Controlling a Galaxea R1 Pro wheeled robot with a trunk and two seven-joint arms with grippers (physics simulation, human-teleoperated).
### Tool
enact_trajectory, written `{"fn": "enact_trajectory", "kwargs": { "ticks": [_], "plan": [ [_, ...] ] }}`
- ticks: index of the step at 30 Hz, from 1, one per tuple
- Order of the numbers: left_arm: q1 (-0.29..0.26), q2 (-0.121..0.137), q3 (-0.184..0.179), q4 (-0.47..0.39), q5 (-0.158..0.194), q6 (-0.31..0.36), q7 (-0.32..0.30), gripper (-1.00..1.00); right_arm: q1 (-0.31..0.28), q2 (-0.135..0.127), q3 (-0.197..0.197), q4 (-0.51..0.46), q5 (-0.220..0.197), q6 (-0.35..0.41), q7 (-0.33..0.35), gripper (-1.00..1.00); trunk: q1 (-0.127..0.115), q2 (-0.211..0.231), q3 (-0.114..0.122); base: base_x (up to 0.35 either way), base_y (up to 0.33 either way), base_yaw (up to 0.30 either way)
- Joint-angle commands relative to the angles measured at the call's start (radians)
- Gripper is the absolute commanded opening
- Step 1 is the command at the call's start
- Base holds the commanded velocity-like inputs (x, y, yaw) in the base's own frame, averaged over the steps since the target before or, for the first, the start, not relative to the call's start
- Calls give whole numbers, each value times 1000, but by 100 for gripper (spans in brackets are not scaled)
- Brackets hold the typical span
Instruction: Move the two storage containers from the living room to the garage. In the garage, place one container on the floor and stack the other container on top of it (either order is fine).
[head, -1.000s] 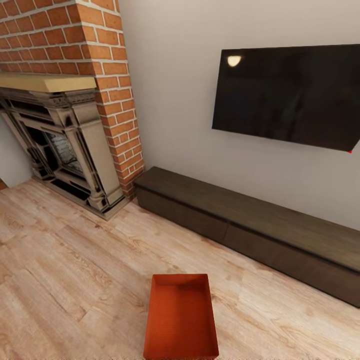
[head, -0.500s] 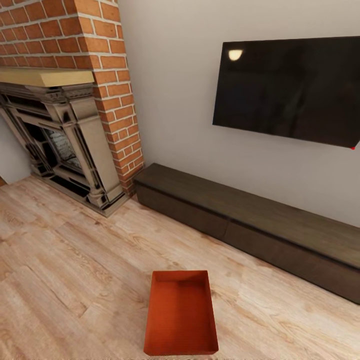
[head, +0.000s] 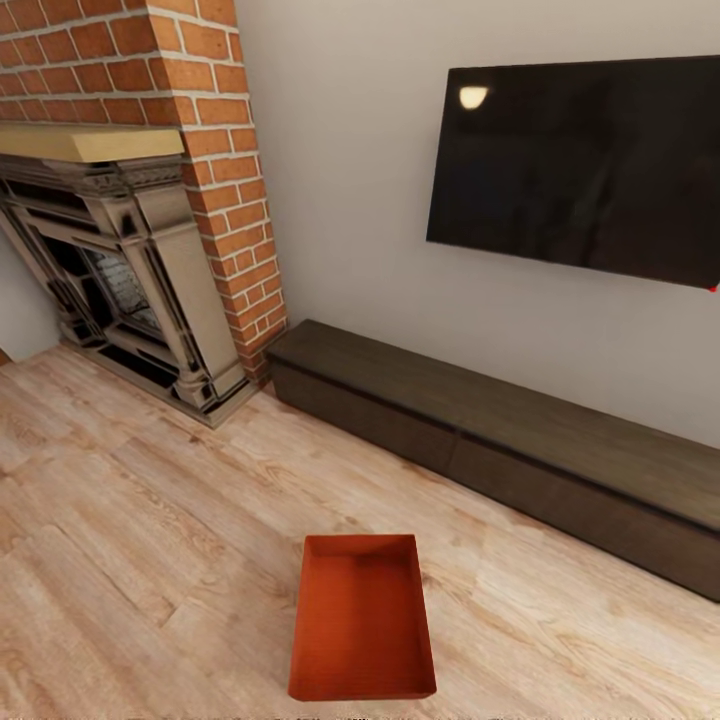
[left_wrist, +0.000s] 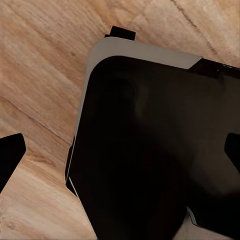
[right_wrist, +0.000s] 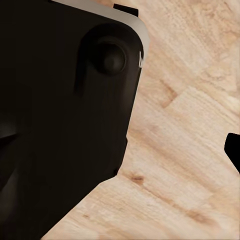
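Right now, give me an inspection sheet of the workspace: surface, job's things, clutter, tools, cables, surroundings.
Surface: light wood plank floor, living room.
Job's things: one orange-red storage container, open top, empty, flat on the planks, apart from the cabinet.
Clutter: nothing seen.
Tools: left tool and right tool show dark fingertips at the wrist views' edges, spread wide, nothing between them; both point down at the robot's dark base.
Cables: nothing seen.
Surroundings: brick fireplace, low dark cabinet, wall TV.
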Motion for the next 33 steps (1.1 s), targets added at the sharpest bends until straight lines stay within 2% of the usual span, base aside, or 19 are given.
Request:
{"fn": "enact_trajectory", "kwargs": {
  "ticks": [1,33],
  "plan": [
    [0,0,-8,1,9,-3,0,100,-1,0,4,3,4,-5,-2,100,0,-1,-2,0,0,0],
    [0,0,-8,1,9,-2,0,100,-1,0,4,3,3,-1,11,100,0,-1,-51,0,0,0]
  ]
}}
